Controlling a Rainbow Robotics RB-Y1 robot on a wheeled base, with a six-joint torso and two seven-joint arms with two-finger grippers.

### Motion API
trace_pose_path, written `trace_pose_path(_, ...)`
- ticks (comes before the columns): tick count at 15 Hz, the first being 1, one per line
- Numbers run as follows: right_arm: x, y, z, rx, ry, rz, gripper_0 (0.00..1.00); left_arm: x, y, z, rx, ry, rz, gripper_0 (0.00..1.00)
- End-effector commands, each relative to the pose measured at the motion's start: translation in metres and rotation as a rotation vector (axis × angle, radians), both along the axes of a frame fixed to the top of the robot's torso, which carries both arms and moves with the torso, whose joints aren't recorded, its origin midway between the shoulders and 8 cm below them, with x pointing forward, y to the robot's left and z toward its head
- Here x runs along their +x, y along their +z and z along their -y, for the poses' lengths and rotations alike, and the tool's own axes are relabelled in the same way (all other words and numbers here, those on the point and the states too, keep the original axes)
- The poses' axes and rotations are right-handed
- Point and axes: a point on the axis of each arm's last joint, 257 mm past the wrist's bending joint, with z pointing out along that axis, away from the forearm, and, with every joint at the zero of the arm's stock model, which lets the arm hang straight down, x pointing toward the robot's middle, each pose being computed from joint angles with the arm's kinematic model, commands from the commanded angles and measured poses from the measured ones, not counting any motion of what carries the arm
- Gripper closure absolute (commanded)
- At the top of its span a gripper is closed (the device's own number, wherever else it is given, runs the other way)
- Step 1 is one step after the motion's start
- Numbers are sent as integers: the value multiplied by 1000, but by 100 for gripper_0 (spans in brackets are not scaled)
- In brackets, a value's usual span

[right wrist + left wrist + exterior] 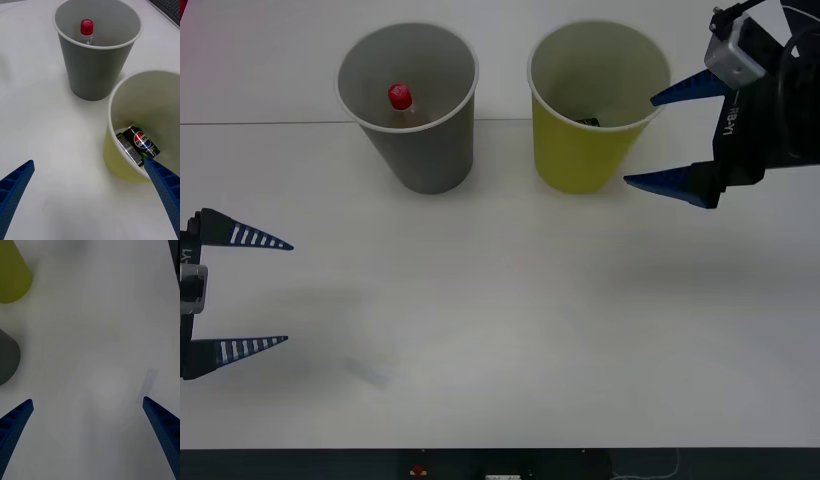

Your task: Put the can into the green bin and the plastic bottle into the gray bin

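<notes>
The gray bin [420, 140] stands upright at the back of the table, and the plastic bottle [400, 98] with its red cap stands inside it [86, 29]. To its right is the green bin [580, 150], holding two dark cans [138, 144], which lie on the bin's bottom. My right gripper [658, 140] hangs open just right of the green bin's rim, holding nothing. At the table's left edge my left gripper [275, 292] is open and empty, well away from both bins.
The white table [510, 330] spreads wide in front of the bins. In the left wrist view the green bin [13, 275] and gray bin [7, 360] show at the side. The table's front edge runs along the bottom of the front view.
</notes>
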Motion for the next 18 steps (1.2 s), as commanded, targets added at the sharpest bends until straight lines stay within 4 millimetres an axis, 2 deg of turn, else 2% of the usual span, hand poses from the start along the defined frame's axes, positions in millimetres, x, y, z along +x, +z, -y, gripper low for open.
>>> trace_pose_path(1,-16,-13,10,8,55,-2,0,0,0,0,0,0,0,0)
trace_pose_path(12,-58,-58,60,-4,113,21,0,0,0,0,0,0,0,0)
trace_pose_path(18,-74,-76,72,16,120,43,0,0,0,0,0,0,0,0)
